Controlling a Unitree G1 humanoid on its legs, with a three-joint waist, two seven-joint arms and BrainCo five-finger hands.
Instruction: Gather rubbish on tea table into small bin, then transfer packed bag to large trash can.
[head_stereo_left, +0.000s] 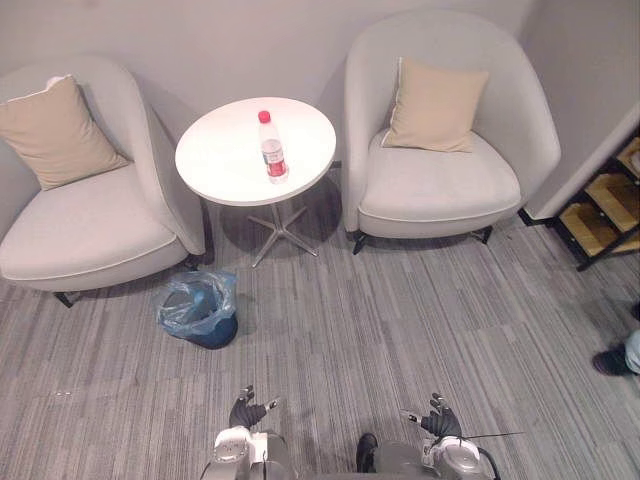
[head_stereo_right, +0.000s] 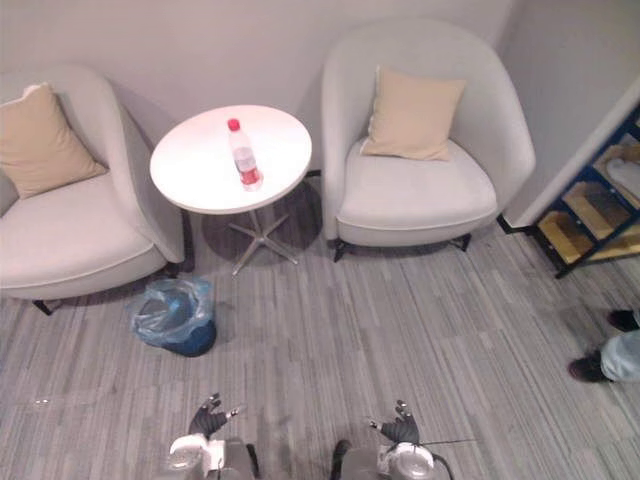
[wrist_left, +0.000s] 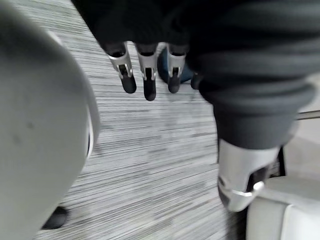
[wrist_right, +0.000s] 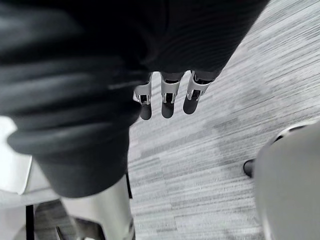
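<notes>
1. Left hand (head_stereo_left: 248, 410) and right hand (head_stereo_left: 438, 418) hang low, fingers relaxed, empty.
2. Bottle (head_stereo_left: 272, 150) stands upright on the tea table (head_stereo_left: 220, 160), small bin (head_stereo_left: 200, 310) on the floor nearby.
3. Best to step closer first, then grip the bottle mid-body.

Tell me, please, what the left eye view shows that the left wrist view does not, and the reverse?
The left eye view adds the round tea table with a red-capped bottle upright on it, the left armchair, and the right robot hand. The left wrist view adds a close look at the left robot hand, fingers straight, holding nothing. Both share that hand, the striped carpet, the right armchair and, perhaps, the small bin: a blue patch past the fingers.
</notes>
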